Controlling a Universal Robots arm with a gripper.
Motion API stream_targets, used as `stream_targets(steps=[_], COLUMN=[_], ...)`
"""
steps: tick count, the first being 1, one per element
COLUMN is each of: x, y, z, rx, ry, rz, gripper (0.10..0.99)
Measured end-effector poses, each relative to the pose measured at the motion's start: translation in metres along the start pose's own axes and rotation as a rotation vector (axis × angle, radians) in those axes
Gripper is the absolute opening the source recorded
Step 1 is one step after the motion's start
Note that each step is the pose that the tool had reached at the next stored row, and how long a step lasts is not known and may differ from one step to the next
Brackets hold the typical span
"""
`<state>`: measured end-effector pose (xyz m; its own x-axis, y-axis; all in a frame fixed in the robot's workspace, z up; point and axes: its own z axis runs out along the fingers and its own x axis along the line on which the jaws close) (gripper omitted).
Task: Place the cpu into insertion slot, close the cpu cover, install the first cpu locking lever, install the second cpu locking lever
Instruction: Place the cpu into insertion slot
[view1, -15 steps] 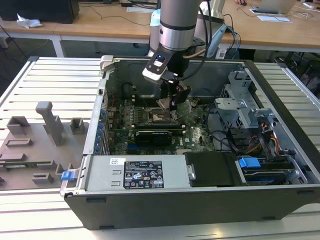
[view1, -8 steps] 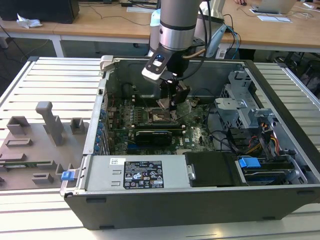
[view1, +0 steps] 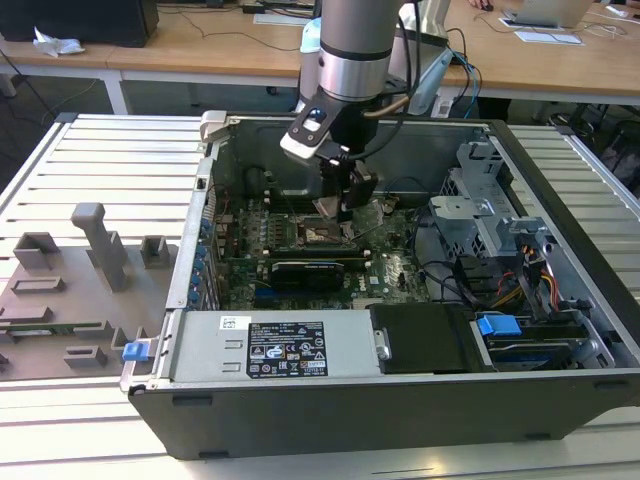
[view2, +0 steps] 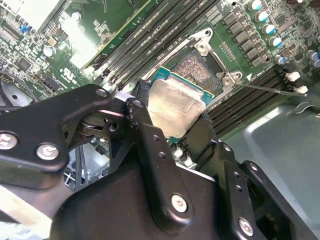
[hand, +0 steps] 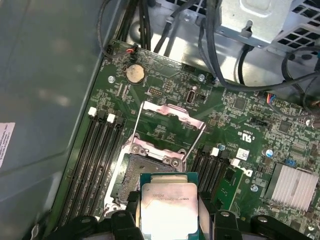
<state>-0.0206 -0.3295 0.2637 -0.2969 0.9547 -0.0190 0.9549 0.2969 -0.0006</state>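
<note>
Now, table (view1: 100, 150): pale slatted top, carrying the open computer case on its side.
Computer case (view1: 300, 420): lid off, with the arm reaching down into its middle.
Motherboard (view1: 390, 270): green, flat on the case floor, with the socket area near its centre.
Gripper (view1: 338, 208): pinching the cpu by two opposite edges, poised over the socket area.
Cpu cover (hand: 172, 112): swung up and open, standing clear of the socket on the right edge in the exterior view.
Insertion slot (hand: 135, 175): bare and dark inside its metal rim, with nothing seated in it.
Cpu (hand: 167, 212): in the air, silver top towards both wrist cameras. In the first wrist view it overlaps one edge of the slot, so it looks close but not yet in.
Step in hand: placing the chip.
Care: likely best done by squaring the chip's edges to the rim, keeping it level and lowering it straight. Sliding or pressing it could harm the contacts. The fingers should spread only once it rests flat.
</note>
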Motion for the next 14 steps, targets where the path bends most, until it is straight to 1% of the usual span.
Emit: stream_targets(steps=[2,4,6,14], x=[0.0,0.0,0.0,0.0], y=[0.0,0.0,0.0,0.0], z=[0.0,0.0,0.0,0.0001], rx=[0.002,0.003,0.005,0.009], ry=[-0.0044,-0.0067,-0.0122,-0.0222], rz=[0.027,0.038,0.058,0.094], gripper=[0.541,0.541,0.541,0.541])
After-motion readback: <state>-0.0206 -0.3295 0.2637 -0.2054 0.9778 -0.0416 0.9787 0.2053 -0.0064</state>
